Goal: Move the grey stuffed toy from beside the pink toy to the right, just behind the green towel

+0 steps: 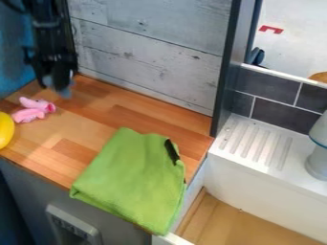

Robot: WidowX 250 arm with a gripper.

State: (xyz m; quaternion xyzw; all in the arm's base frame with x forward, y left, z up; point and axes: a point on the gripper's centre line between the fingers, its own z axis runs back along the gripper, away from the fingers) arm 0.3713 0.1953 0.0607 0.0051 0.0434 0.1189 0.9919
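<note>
A toy kitchen, shown by the wooden counter (134, 106) and white ribbed drainboard (258, 143).

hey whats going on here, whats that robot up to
A black robot arm reaches in from the upper left, its gripper hanging over the back of a wooden counter. Nearest to it is a small pink toy, which it doesn't appear to touch; whether it holds anything, I can't tell. A yellow object sits by the toy, and a green cloth lies folded near the front.
</note>
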